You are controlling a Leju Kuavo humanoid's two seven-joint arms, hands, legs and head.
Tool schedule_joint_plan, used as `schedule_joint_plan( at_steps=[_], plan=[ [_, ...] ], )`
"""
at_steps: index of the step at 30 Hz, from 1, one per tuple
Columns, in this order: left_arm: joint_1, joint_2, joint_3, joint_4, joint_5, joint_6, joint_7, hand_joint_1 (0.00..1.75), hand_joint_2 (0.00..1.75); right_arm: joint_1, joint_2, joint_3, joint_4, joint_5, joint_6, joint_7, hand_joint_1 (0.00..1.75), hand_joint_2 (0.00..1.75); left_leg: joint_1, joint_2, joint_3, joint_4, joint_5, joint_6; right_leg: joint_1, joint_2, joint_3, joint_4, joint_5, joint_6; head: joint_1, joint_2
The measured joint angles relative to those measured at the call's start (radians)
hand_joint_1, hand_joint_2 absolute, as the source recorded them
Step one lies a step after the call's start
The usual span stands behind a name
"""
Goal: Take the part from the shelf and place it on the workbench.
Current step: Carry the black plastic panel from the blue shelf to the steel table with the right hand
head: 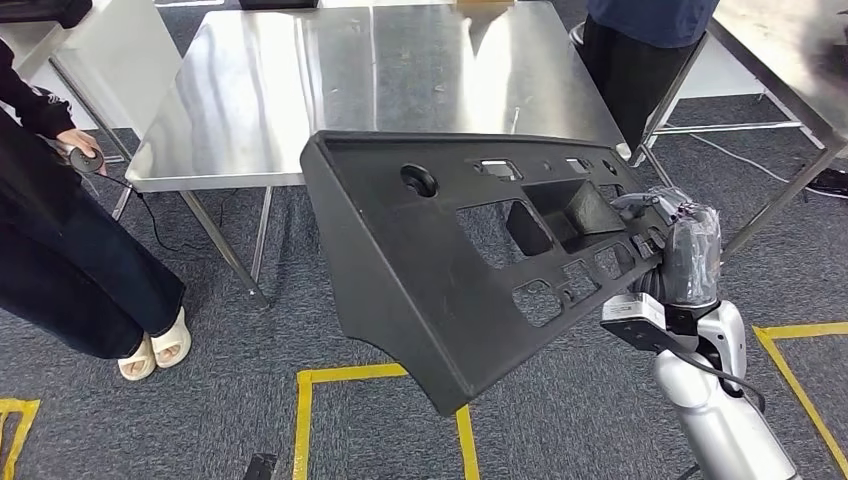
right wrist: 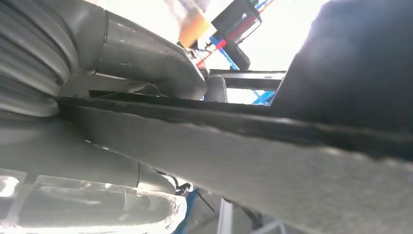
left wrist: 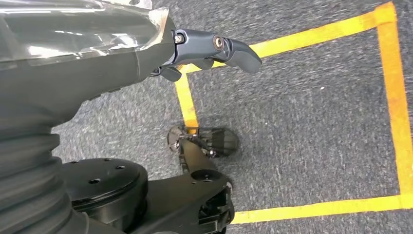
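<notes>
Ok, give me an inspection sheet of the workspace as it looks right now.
Surface: steel workbench ahead, top bare.
Job's things: black plastic panel held tilted above the carpet, short of the bench.
Clutter: nothing seen.
Hands: right hand grips the panel's edge; left hand hangs over the floor, holding nothing.
Cables: black cable on the carpet under the bench.
Surroundings: grey carpet with yellow tape; a person stands at left, another at the bench's right side.

My right arm (head: 715,400) is silver, with a black cable along it and a white box at the wrist. The right hand (head: 680,240) wears clear plastic over dark grey. My left hand (left wrist: 97,53) has grey ribbed cover, screwed dark fingers (left wrist: 229,48).
</notes>
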Motion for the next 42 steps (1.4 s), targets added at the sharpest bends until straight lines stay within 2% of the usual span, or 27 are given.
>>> schedule_joint_plan(
  at_steps=[2, 3, 4, 6, 7, 8, 9, 10, 12, 13, 14, 15, 18, 22, 29, 30, 32, 33, 34, 35, 36, 37, 38, 39, 40, 41, 42],
  plan=[
    [0.006, 0.002, 0.000, 0.000, 0.000, -0.001, -0.001, 0.00, 1.75, -0.003, 0.001, 0.005, 0.000, 0.000, 0.000, 0.000, 1.75, 1.75, 0.001, -0.008, -0.005, -0.001, 0.003, -0.010, 0.002, -0.021, 0.003, -0.001, 0.004, -0.017, -0.001, 0.000],
    [0.009, 0.004, 0.001, 0.000, -0.001, -0.002, -0.001, 0.00, 1.75, -0.005, 0.001, 0.007, 0.000, 0.000, 0.000, 0.000, 1.75, 1.75, -0.001, 0.011, -0.009, 0.006, -0.002, -0.014, 0.000, -0.031, 0.004, -0.002, 0.004, -0.024, -0.001, 0.000],
    [0.011, 0.005, 0.001, 0.000, -0.001, -0.002, -0.002, 0.00, 1.75, -0.007, 0.001, 0.008, 0.000, 0.000, 0.000, 0.000, 1.75, 1.75, -0.002, 0.041, -0.022, 0.031, -0.018, -0.019, -0.003, -0.041, 0.006, -0.003, 0.005, -0.034, -0.005, 0.000],
    [0.010, 0.005, 0.001, 0.000, -0.002, -0.002, -0.002, 0.00, 1.75, -0.007, 0.000, 0.008, 0.000, 0.000, -0.001, 0.000, 1.75, 1.75, -0.003, 0.109, -0.075, 0.141, -0.077, -0.027, -0.001, -0.062, 0.008, -0.004, 0.002, -0.050, -0.011, 0.000],
    [0.010, 0.005, 0.001, -0.001, -0.003, -0.002, -0.002, 0.00, 1.75, -0.006, 0.000, 0.008, 0.000, 0.000, -0.002, 0.000, 1.75, 1.75, 0.000, 0.125, -0.111, 0.213, -0.108, -0.030, 0.001, -0.072, 0.008, -0.004, 0.001, -0.055, -0.014, 0.000],
    [0.010, 0.005, 0.000, -0.001, -0.004, -0.002, -0.002, 0.00, 1.75, -0.004, -0.001, 0.008, 0.000, 0.000, -0.002, 0.000, 1.75, 1.75, 0.003, 0.131, -0.138, 0.267, -0.126, -0.032, 0.003, -0.081, 0.008, -0.004, 0.000, -0.057, -0.014, 0.000],
    [0.010, 0.005, 0.000, -0.001, -0.005, -0.002, -0.002, 0.00, 1.75, -0.002, -0.001, 0.008, 0.000, -0.002, -0.002, 0.000, 1.75, 1.75, 0.006, 0.133, -0.149, 0.289, -0.127, -0.033, 0.003, -0.088, 0.008, -0.004, -0.001, -0.057, -0.014, 0.000],
    [0.011, 0.004, 0.000, -0.001, -0.006, -0.002, -0.002, 0.00, 1.75, 0.001, 0.000, 0.008, -0.002, -0.005, -0.002, 0.000, 1.75, 1.75, 0.008, 0.135, -0.138, 0.271, -0.110, -0.033, 0.003, -0.095, 0.009, -0.004, -0.001, -0.057, -0.014, 0.000],
    [0.011, 0.005, 0.001, -0.001, -0.008, -0.001, -0.002, 0.00, 1.75, 0.004, 0.001, 0.008, -0.008, -0.014, -0.002, 0.000, 1.75, 1.75, 0.010, 0.143, -0.067, 0.142, -0.051, -0.028, 0.002, -0.104, 0.012, -0.004, -0.003, -0.055, -0.015, 0.000],
    [0.010, 0.005, 0.001, -0.001, -0.009, 0.000, -0.002, 0.00, 1.75, 0.005, 0.001, 0.006, -0.011, -0.017, -0.002, -0.001, 1.75, 1.75, 0.008, 0.149, -0.030, 0.078, -0.032, -0.025, 0.006, -0.106, 0.012, -0.003, -0.005, -0.051, -0.014, 0.000],
    [0.009, 0.005, 0.002, -0.001, -0.010, 0.000, -0.002, 0.00, 1.75, 0.006, 0.001, 0.006, -0.014, -0.019, -0.002, -0.001, 1.75, 1.75, 0.005, 0.153, -0.005, 0.034, -0.023, -0.022, 0.009, -0.107, 0.013, -0.003, -0.007, -0.047, -0.013, 0.000],
    [0.009, 0.006, 0.003, -0.001, -0.010, 0.000, -0.002, 0.00, 1.75, 0.006, 0.001, 0.005, -0.016, -0.020, -0.002, -0.001, 1.75, 1.75, 0.001, 0.155, 0.005, 0.014, -0.024, -0.018, 0.011, -0.109, 0.013, -0.004, -0.008, -0.042, -0.013, 0.000],
    [0.009, 0.006, 0.004, -0.001, -0.012, 0.000, -0.002, 0.00, 1.75, 0.012, -0.001, 0.003, -0.023, -0.025, -0.002, -0.002, 1.75, 1.75, -0.006, 0.147, 0.012, 0.003, -0.023, -0.004, 0.013, -0.111, 0.018, -0.011, -0.008, -0.025, -0.012, 0.000],
    [0.007, 0.005, 0.005, -0.002, -0.019, -0.003, -0.002, 0.00, 1.75, 0.018, -0.011, -0.003, -0.029, -0.030, -0.003, -0.006, 1.75, 1.75, -0.010, 0.138, 0.021, -0.002, -0.021, 0.002, 0.012, -0.104, 0.033, -0.028, -0.011, -0.032, -0.009, 0.000],
    [0.008, 0.006, 0.005, -0.002, -0.020, -0.013, -0.001, 0.00, 1.75, 0.023, -0.013, -0.004, -0.030, -0.031, -0.003, -0.009, 1.75, 1.75, -0.013, 0.136, 0.020, -0.001, -0.022, 0.006, 0.009, -0.104, 0.040, -0.036, -0.004, -0.021, -0.007, 0.000],
    [0.007, 0.006, 0.005, -0.002, -0.020, -0.013, 0.000, 0.00, 1.75, 0.023, -0.013, -0.004, -0.030, -0.030, -0.003, -0.010, 1.75, 1.75, -0.015, 0.135, 0.020, -0.002, -0.025, 0.011, 0.006, -0.105, 0.042, -0.040, -0.001, -0.015, -0.008, 0.000],
    [0.007, 0.008, 0.005, -0.002, -0.022, -0.012, 0.000, 0.00, 1.75, 0.027, -0.013, -0.003, -0.032, -0.029, -0.003, -0.011, 1.75, 1.75, -0.017, 0.132, 0.025, -0.020, -0.034, 0.027, -0.001, -0.106, 0.050, -0.034, 0.019, 0.008, -0.008, 0.000],
    [0.008, 0.008, 0.005, -0.002, -0.023, -0.011, 0.001, 0.00, 1.75, 0.030, -0.014, -0.003, -0.034, -0.028, -0.004, -0.012, 1.75, 1.75, -0.017, 0.128, 0.039, -0.036, -0.037, 0.037, -0.005, -0.103, 0.052, -0.028, 0.025, 0.019, -0.008, 0.000],
    [0.008, 0.008, 0.005, -0.003, -0.024, -0.010, 0.001, 0.00, 1.75, 0.032, -0.015, -0.004, -0.035, -0.027, -0.004, -0.013, 1.75, 1.75, -0.014, 0.125, 0.055, -0.052, -0.037, 0.043, -0.007, -0.095, 0.048, -0.010, 0.023, 0.022, -0.007, 0.000],
    [0.007, 0.008, 0.005, -0.003, -0.025, -0.009, 0.002, 0.00, 1.75, 0.033, -0.017, -0.004, -0.037, -0.026, -0.005, -0.014, 1.75, 1.75, -0.011, 0.122, 0.073, -0.062, -0.036, 0.048, -0.007, -0.084, 0.033, 0.019, 0.006, 0.017, -0.008, 0.000],
    [0.006, 0.008, 0.006, -0.004, -0.025, -0.008, 0.002, 0.00, 1.75, 0.034, -0.019, -0.004, -0.038, -0.025, -0.005, -0.014, 1.75, 1.75, -0.009, 0.120, 0.087, -0.069, -0.032, 0.052, -0.007, -0.071, 0.003, 0.070, -0.022, 0.005, -0.006, 0.000],
    [0.004, 0.008, 0.006, -0.004, -0.026, -0.008, 0.002, 0.00, 1.75, 0.036, -0.021, -0.004, -0.039, -0.025, -0.006, -0.015, 1.75, 1.75, -0.006, 0.120, 0.091, -0.070, -0.030, 0.053, -0.006, -0.062, -0.035, 0.135, -0.050, -0.005, -0.005, 0.000],
    [0.004, 0.007, 0.006, -0.004, -0.026, -0.008, 0.003, 0.00, 1.75, 0.040, -0.023, -0.004, -0.039, -0.026, -0.006, -0.015, 1.75, 1.75, -0.004, 0.119, 0.094, -0.069, -0.026, 0.050, -0.006, -0.057, -0.075, 0.197, -0.074, -0.009, -0.003, 0.000],
    [0.006, 0.006, 0.007, -0.004, -0.027, -0.008, 0.004, 0.00, 1.75, 0.045, -0.025, -0.004, -0.039, -0.026, -0.007, -0.015, 1.75, 1.75, 0.000, 0.117, 0.096, -0.067, -0.024, 0.045, -0.008, -0.055, -0.105, 0.236, -0.086, -0.007, -0.002, 0.000],
    [0.007, 0.005, 0.007, -0.004, -0.029, -0.008, 0.005, 0.00, 1.75, 0.050, -0.026, -0.004, -0.039, -0.025, -0.008, -0.015, 1.75, 1.75, 0.005, 0.115, 0.097, -0.066, -0.024, 0.039, -0.012, -0.055, -0.118, 0.236, -0.081, 0.003, -0.002, 0.000],
    [0.008, 0.004, 0.007, -0.004, -0.030, -0.008, 0.006, 0.00, 1.75, 0.054, -0.027, -0.004, -0.039, -0.024, -0.008, -0.014, 1.75, 1.75, 0.012, 0.111, 0.100, -0.064, -0.026, 0.029, -0.019, -0.055, -0.112, 0.197, -0.059, 0.021, -0.002, 0.000],
    [0.008, 0.004, 0.007, -0.003, -0.031, -0.009, 0.007, 0.00, 1.75, 0.057, -0.027, -0.004, -0.040, -0.022, -0.008, -0.014, 1.75, 1.75, 0.019, 0.108, 0.102, -0.059, -0.032, 0.019, -0.028, -0.055, -0.092, 0.130, -0.023, 0.040, -0.002, 0.000]
  ],
)
